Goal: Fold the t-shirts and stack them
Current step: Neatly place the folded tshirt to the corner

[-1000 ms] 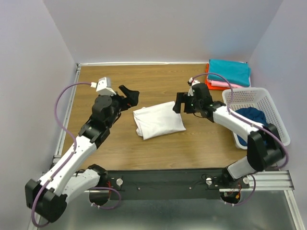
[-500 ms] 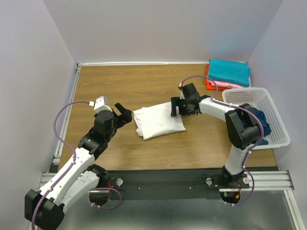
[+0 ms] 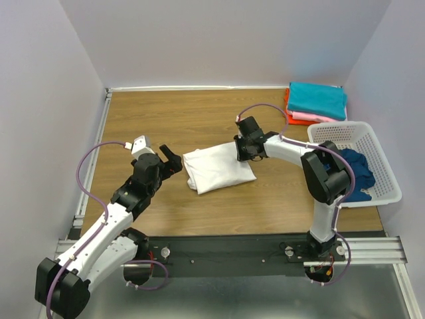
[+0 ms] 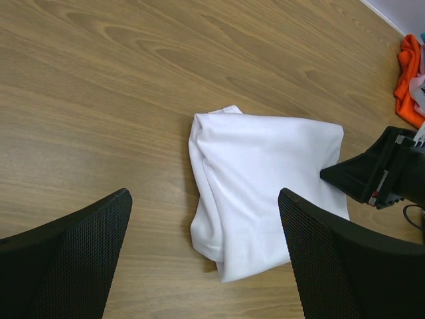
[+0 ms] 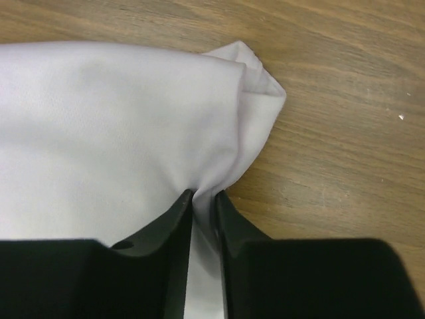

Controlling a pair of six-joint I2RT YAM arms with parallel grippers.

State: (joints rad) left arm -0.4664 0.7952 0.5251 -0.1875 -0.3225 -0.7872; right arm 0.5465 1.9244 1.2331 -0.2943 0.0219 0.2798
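Note:
A folded white t-shirt (image 3: 218,169) (image 4: 265,179) lies in the middle of the wooden table. My right gripper (image 3: 242,151) (image 5: 204,194) is at its right edge, near the far corner. The jaws are shut on a pinch of the white cloth (image 5: 99,133). My left gripper (image 3: 174,161) (image 4: 204,194) hovers just left of the shirt. It is open wide, and the shirt's near left corner shows between its fingers. Teal (image 3: 317,98), pink (image 3: 302,117) and orange (image 3: 290,114) t-shirts lie stacked at the far right corner. A dark blue t-shirt (image 3: 357,174) sits in the basket.
A white lattice laundry basket (image 3: 385,174) stands at the right edge of the table. Walls close in the table at the back and on both sides. A metal rail (image 3: 93,166) runs along the left edge.
My right gripper has moved left onto the white shirt's right edge and shut on the cloth. My left arm has drawn back and lowered a little, still open.

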